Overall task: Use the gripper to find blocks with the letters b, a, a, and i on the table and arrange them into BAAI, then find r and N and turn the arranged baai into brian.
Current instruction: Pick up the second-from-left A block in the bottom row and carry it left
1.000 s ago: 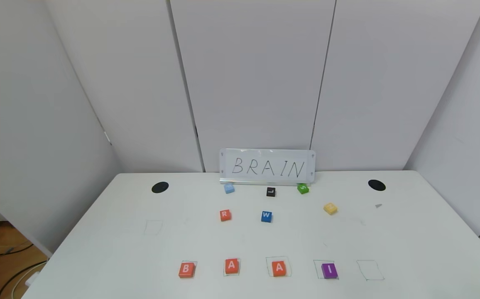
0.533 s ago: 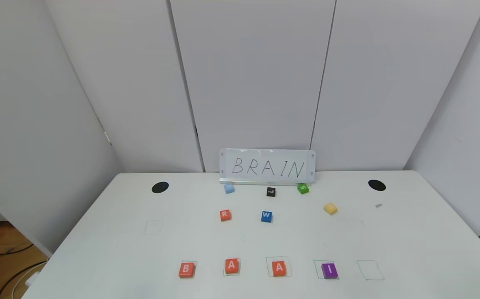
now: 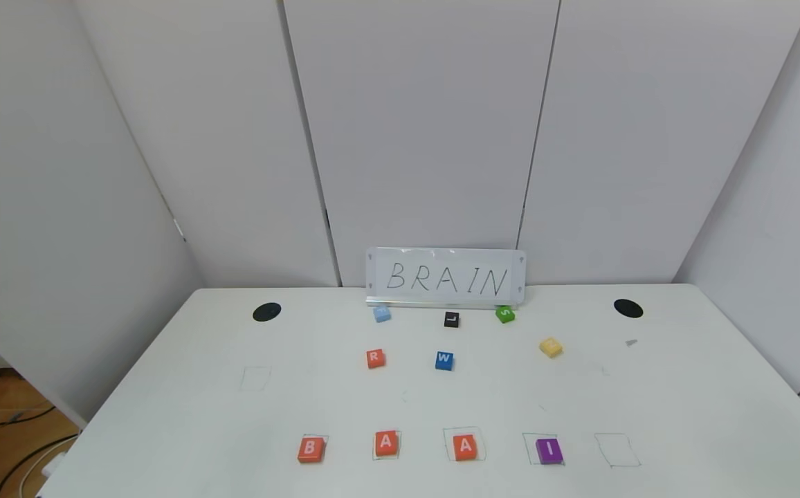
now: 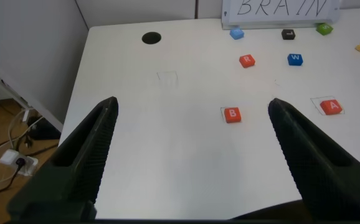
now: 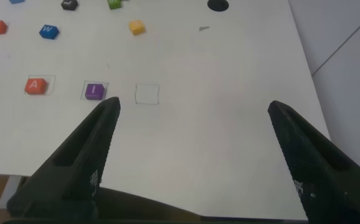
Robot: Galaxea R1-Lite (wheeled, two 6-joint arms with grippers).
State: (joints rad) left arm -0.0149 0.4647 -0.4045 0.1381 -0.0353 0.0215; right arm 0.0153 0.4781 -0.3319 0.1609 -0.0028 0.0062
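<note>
Counter (image 3: pixel 185 415): blocks along near edge read B (image 3: pixel 311 449), A (image 3: pixel 386 443), A (image 3: pixel 466 446), I (image 3: pixel 549 450), each apart. R (image 3: pixel 375 358) lies at 11 o'clock from the first A; N (image 3: pixel 551 347) at 12 o'clock from I. Left pincer (image 4: pixel 192 162) and right pincer (image 5: pixel 192 162) both released, hovering off the near edge, holding nothing.

- The table (image 3: pixel 199 415) has a smooth, matt white top, like laminate.
- The blocks (image 3: pixel 386 443) look like matt, solid-coloured plastic or foam with white letters on top.
- The sign (image 3: pixel 446 277) is a glossy white card with handwritten letters.
- The left gripper (image 4: pixel 192 155) and right gripper (image 5: pixel 192 155) have dark, matt plastic-looking fingers, spread wide.
</note>
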